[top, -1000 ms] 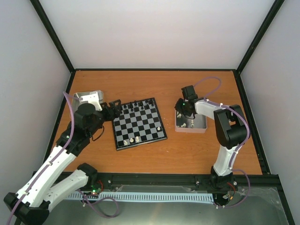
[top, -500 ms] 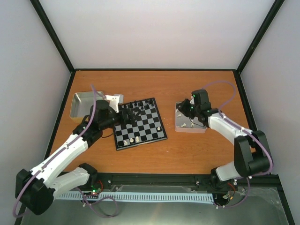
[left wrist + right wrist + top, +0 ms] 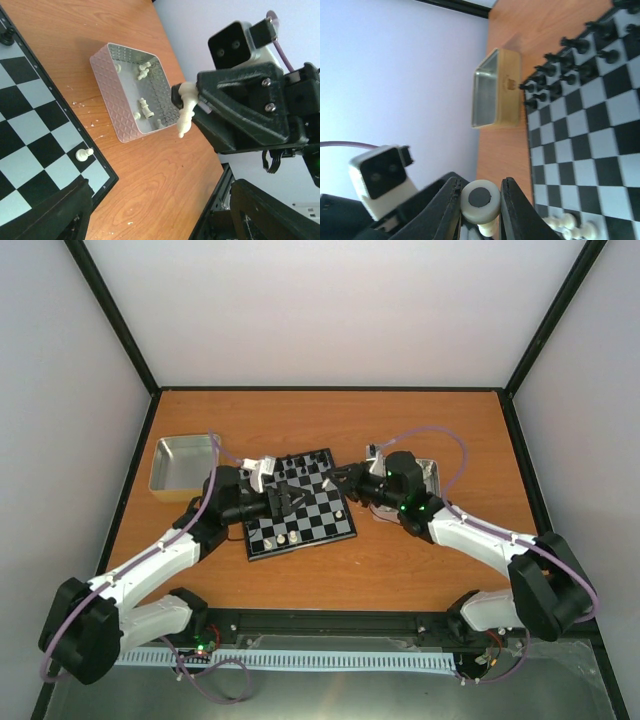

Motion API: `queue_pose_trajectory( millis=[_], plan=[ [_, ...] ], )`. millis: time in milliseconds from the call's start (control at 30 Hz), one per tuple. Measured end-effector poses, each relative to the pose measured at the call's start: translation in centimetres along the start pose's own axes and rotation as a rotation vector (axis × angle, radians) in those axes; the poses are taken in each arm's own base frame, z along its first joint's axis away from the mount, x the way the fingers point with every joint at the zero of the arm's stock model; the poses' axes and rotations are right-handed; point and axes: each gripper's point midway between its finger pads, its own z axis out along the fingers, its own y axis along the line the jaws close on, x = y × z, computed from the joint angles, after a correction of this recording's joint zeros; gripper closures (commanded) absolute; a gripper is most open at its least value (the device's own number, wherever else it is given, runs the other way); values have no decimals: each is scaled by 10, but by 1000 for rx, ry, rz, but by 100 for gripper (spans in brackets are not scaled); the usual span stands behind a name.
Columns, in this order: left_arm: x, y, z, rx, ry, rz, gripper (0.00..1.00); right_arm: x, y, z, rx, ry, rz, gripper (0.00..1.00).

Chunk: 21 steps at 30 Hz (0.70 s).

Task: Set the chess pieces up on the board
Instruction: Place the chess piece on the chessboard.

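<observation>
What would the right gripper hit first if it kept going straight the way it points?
Most likely the left gripper, facing it across the board. The right gripper, shut on a chess piece, points left, seemingly above the black pieces; heights are unclear.

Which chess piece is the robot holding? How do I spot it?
Find the black-and-silver checked chessboard, then the right gripper at its right edge. The cream-white chess piece pinched in its black fingers is the only one held in the air.

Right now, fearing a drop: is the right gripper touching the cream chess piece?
Touching. The right wrist view shows the right gripper pinching the cream chess piece, both fingers against its sides, no gap.
</observation>
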Motion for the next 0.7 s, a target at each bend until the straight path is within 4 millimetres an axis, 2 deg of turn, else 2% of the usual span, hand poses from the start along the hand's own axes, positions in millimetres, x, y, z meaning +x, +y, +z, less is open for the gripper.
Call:
queue_pose_trajectory(
  millis=[100, 200, 433, 700],
  plan=[
    [1, -2, 1, 33, -12, -36, 34, 2, 15, 4, -63, -1, 24, 84],
    [1, -5, 1, 61, -23, -59, 39, 5, 22, 10, -98, 7, 59, 84],
    [-15, -33, -5, 182, -81, -37, 52, 28, 35, 21, -154, 76, 131, 84],
    [-14, -31, -8, 180, -108, -55, 57, 31, 47, 24, -225, 102, 177, 85]
  ],
)
